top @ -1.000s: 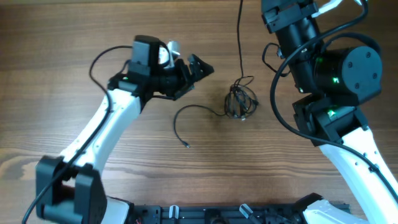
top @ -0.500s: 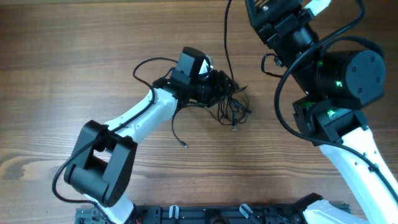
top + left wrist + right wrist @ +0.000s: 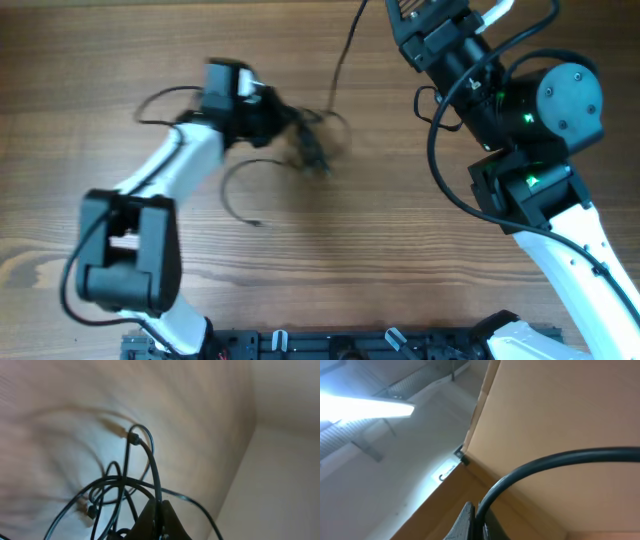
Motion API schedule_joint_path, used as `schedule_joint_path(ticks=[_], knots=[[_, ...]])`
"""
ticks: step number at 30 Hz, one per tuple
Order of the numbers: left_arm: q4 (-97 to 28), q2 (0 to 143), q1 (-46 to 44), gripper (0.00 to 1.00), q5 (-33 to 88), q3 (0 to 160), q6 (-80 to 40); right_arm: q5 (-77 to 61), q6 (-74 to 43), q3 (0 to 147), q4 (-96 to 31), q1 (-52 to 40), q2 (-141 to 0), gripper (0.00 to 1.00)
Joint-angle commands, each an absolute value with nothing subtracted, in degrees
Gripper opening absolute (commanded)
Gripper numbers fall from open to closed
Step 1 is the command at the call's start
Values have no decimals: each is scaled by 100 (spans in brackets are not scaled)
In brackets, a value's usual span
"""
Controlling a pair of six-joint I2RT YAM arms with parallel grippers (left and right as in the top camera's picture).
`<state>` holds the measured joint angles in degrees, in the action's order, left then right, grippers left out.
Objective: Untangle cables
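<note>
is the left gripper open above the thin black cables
No, the left gripper is pinched shut on the thin black cables.

We see the left fingers (image 3: 170, 527), wide apart a second ago, now pinched on the cables (image 3: 312, 150); they have dragged the bundle leftward across the counter (image 3: 400, 260), and one strand now slants toward the top edge.

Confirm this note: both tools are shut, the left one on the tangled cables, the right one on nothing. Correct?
Not quite. The right tool is not empty: the right wrist view shows a black cable strand pinched in it. The rest holds: both are shut, and the left tool grips the tangled cables.
</note>
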<state>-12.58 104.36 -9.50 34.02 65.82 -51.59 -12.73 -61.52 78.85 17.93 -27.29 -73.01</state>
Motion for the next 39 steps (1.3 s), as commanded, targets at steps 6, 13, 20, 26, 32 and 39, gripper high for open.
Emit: schedule_joint_path(ticks=[6, 13, 20, 26, 32, 39], knots=[[-1406, 9148, 102, 4, 2477, 6803, -3688, 2126, -4641, 7961, 357, -2714, -7286, 4], [-1474, 8077, 379, 4, 318, 7122, -3669, 3671, -5011, 7961, -2165, -2714, -7288, 5], [-2401, 7887, 1616, 4, -952, 7159, -5275, 4418, -5013, 7961, -2801, -2714, -7288, 4], [-2963, 7887, 1885, 7, -1107, 7159, -5273, 4320, -4995, 7961, -2808, -2714, -7288, 5], [-2958, 7981, 2418, 4, -4150, 7159, -5170, 4877, -4950, 7961, -2934, -2714, -7293, 4], [-3000, 8029, 2759, 20, 1916, 7159, -4530, 3109, -4950, 7961, -2392, -2714, -7614, 4]])
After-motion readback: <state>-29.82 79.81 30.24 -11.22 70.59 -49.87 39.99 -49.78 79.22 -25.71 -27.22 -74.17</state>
